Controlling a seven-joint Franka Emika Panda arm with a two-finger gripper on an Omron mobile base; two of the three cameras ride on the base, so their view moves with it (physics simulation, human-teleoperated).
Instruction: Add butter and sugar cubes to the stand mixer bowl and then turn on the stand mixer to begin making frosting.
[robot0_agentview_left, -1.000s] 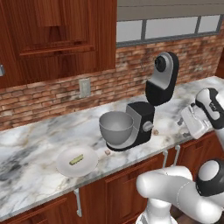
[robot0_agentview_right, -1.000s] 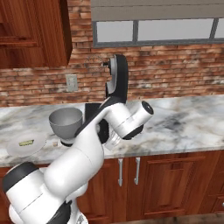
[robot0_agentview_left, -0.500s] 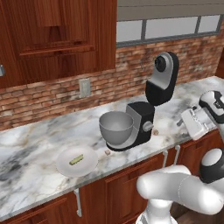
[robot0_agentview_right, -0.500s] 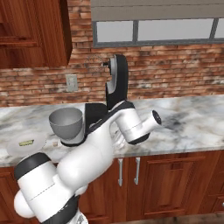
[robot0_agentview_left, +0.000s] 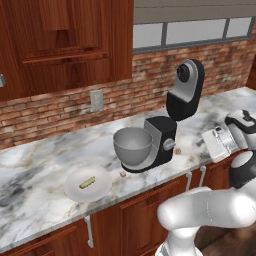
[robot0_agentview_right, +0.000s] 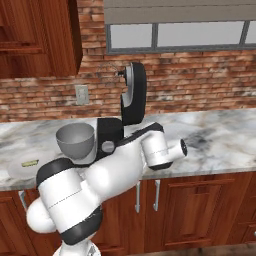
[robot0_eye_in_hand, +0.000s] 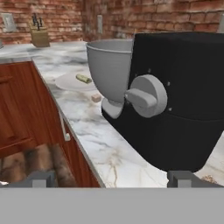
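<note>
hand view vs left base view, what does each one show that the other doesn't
Hand view alone: a knife block on the far counter and the gripper with its tips wide apart, nothing between them.

Left base view alone: the mixer's raised head, the window, the upper cabinets and a sugar cube right of the mixer's base.

Both: the black mixer with its grey knob, the bowl, the butter on the plate, a sugar cube in front of the bowl, and the wall outlet.
</note>
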